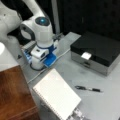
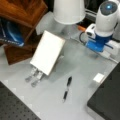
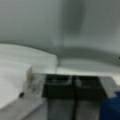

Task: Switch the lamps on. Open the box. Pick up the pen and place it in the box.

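Wrist view: claw [image 3: 73, 85] low over the table, fingers pressed together, holding nothing.

Both front views show the box [image 1: 96, 51] with its black lid down, the pen [image 1: 88, 88] lying loose on the grey surface [image 1: 100, 105] near the white notebook [image 1: 57, 96], well apart from the claw. Whether the lamp [image 2: 68, 11] is lit I cannot tell; box, pick and placement remain undone.

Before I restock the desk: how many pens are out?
1. The pen lies on the table between the notebook and the closed box. Others may be hidden.
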Motion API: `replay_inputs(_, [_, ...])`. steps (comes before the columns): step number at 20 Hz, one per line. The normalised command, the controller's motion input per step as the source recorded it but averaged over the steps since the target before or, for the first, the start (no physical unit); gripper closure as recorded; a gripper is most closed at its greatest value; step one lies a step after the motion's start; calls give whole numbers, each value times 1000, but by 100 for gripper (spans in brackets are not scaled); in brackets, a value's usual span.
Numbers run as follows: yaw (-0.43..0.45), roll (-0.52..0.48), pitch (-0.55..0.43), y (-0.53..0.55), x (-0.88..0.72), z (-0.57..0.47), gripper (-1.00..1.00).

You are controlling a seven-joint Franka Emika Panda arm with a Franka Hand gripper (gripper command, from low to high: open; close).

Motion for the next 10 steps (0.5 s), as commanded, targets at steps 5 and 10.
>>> replay_inputs(5, [99,38,-317,-54,-822,53,100])
replay_inputs(10, [63,89,-339,-23,-641,-110,100])
